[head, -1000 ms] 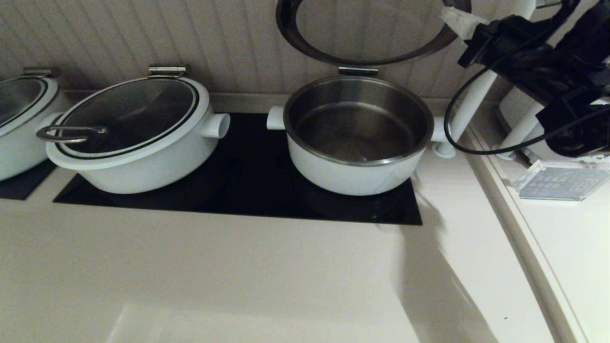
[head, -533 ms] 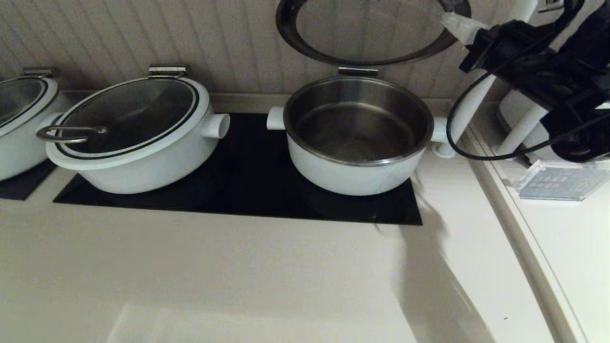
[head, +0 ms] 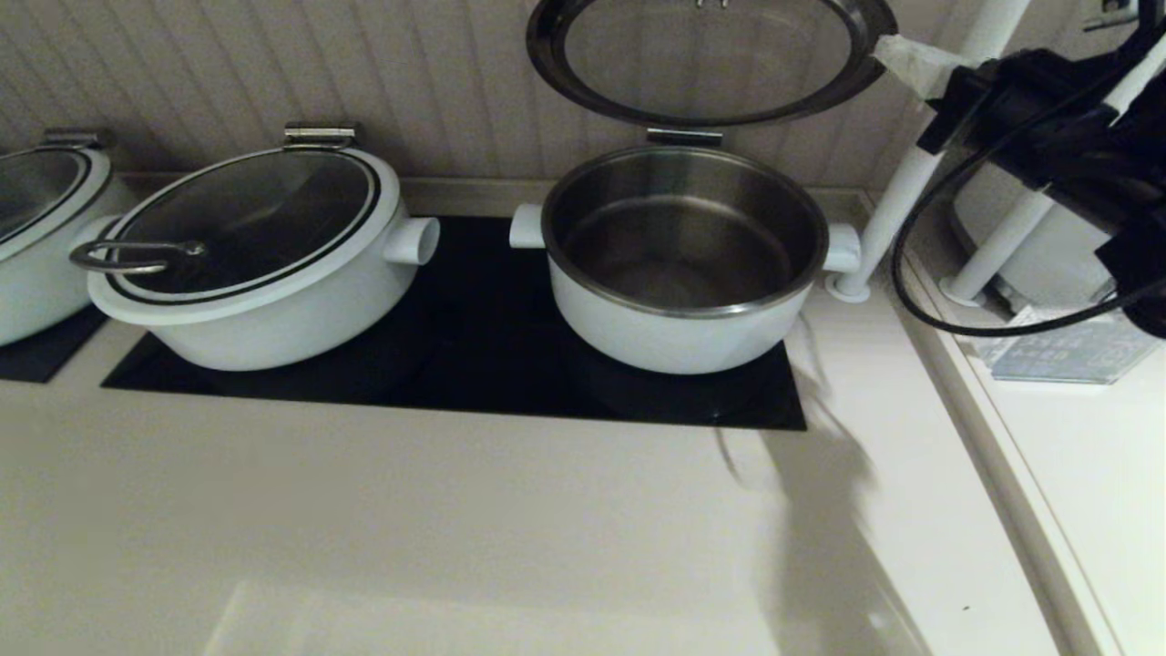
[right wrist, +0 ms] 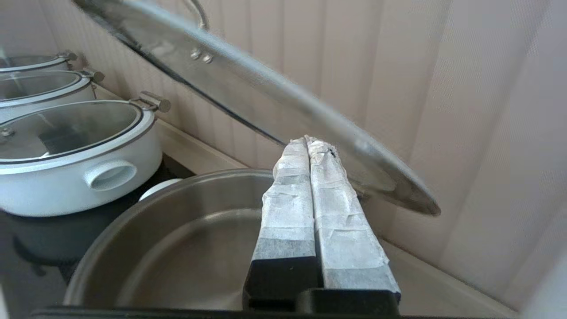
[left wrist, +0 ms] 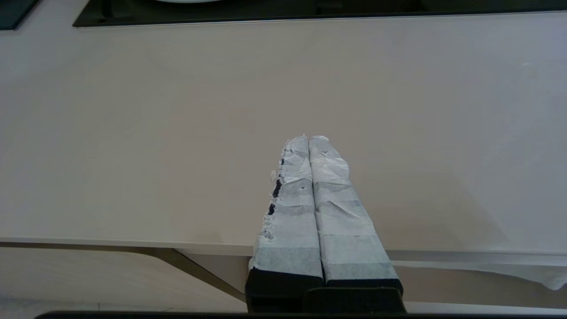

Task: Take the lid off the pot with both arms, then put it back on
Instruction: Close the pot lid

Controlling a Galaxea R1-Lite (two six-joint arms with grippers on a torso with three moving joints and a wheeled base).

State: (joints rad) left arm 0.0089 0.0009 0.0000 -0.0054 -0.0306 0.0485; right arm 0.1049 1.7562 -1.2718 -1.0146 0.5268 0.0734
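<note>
Two grippers clenched empty | our right gripper [right wrist: 308, 141] draws away from the open lid [head: 706, 59] above the pot [head: 683, 260] | our left gripper [left wrist: 308, 138] parked over the counter [left wrist: 177, 110].

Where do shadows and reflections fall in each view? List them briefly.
Head view: with the right gripper up by the raised lid, a grey shadow lies on the countertop front-right of the pot, and a pale light patch sits at the near edge. Left wrist view: a faint shadow falls on the countertop beside the left gripper. Right wrist view: the pot's steel inside gleams softly.
</note>
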